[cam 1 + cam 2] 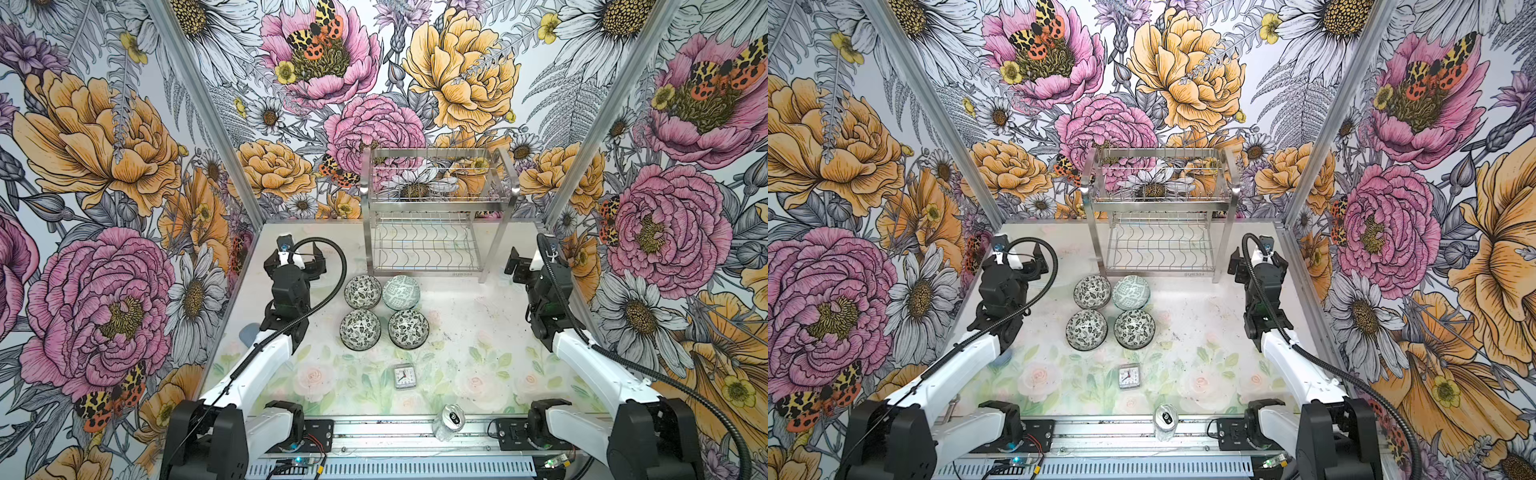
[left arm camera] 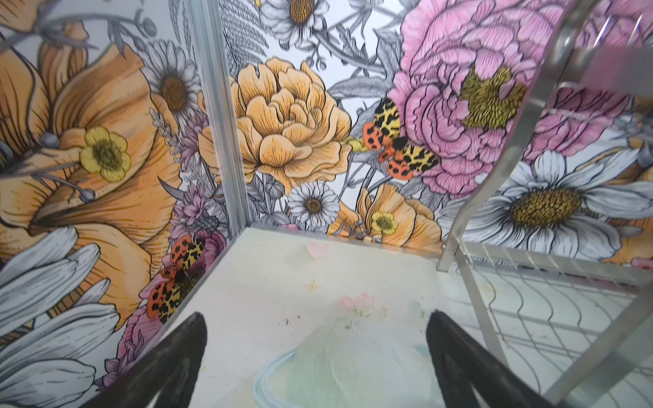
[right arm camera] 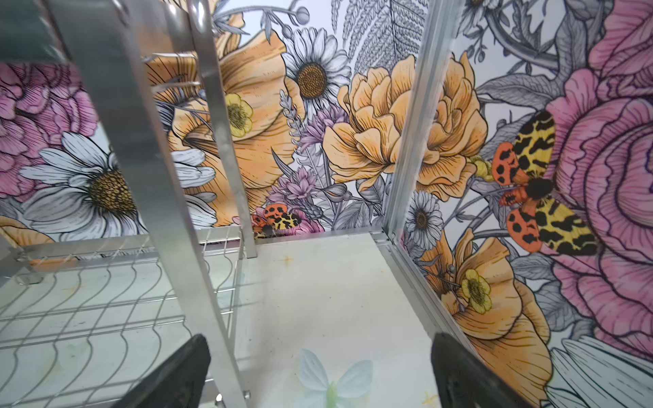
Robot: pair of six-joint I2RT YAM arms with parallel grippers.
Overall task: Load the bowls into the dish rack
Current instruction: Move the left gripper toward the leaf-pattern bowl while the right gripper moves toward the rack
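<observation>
Four bowls sit in a square cluster mid-table in both top views. Three are black-and-white floral, and one is green geometric. The dish rack stands behind them against the back wall, both tiers empty. My left gripper is open over bare table, left of the rack and the bowls. My right gripper is open to the right of the rack's post, holding nothing.
A small square clock lies in front of the bowls. A silver drink can stands at the front edge. Flowered walls close in the left, right and back sides. A grey-blue rounded thing peeks from under the left arm.
</observation>
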